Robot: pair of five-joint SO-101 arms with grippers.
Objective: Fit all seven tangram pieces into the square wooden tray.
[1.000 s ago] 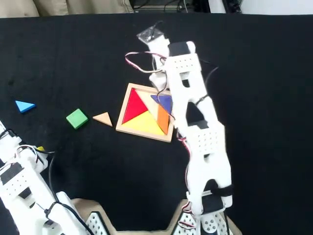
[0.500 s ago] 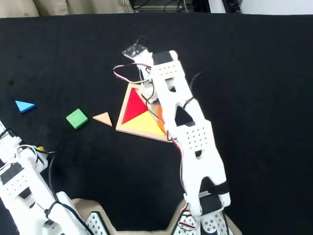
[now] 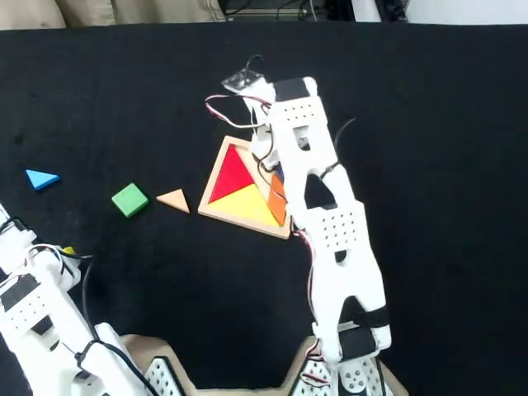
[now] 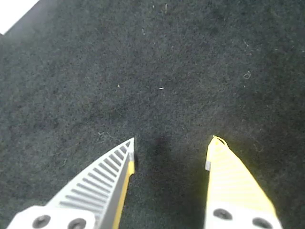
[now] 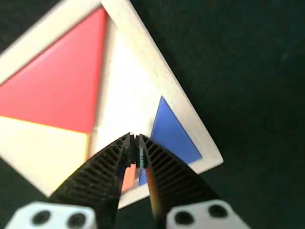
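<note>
Looking down from the high view, we see the tray [image 3: 212, 181] lying on the black cloth [image 3: 429, 124], turned a little askew so that one corner points away from the arms. Inside it, the red triangle [image 3: 231, 175] has its long edge along the tray's rim on the left arm's side and its tip aimed at the tray's middle. The yellow triangle [image 3: 244, 207] has its long edge along the tray's near rim. The orange piece [image 3: 276, 198] stands beside them, partly under the arm.

Off the tray on the left arm's side lie three loose pieces. The tan triangle [image 3: 174, 200] is nearest the tray, the green square [image 3: 129, 200] is just past it, and the small blue triangle [image 3: 41, 178] is well apart from the tray.

The right arm [image 3: 338, 239] stretches long and nearly straight across the tray's far half.

From the left wrist view, we find the left gripper [image 4: 173, 143] with its fingers spread wide over bare cloth.

From the right wrist view, we find the right gripper [image 5: 135, 140] with its fingertips pressed together and nothing visible between them. It hangs over the tray's bare floor, right at the blue triangle [image 5: 171, 133]. That triangle's long edge faces the tray's inside.
</note>
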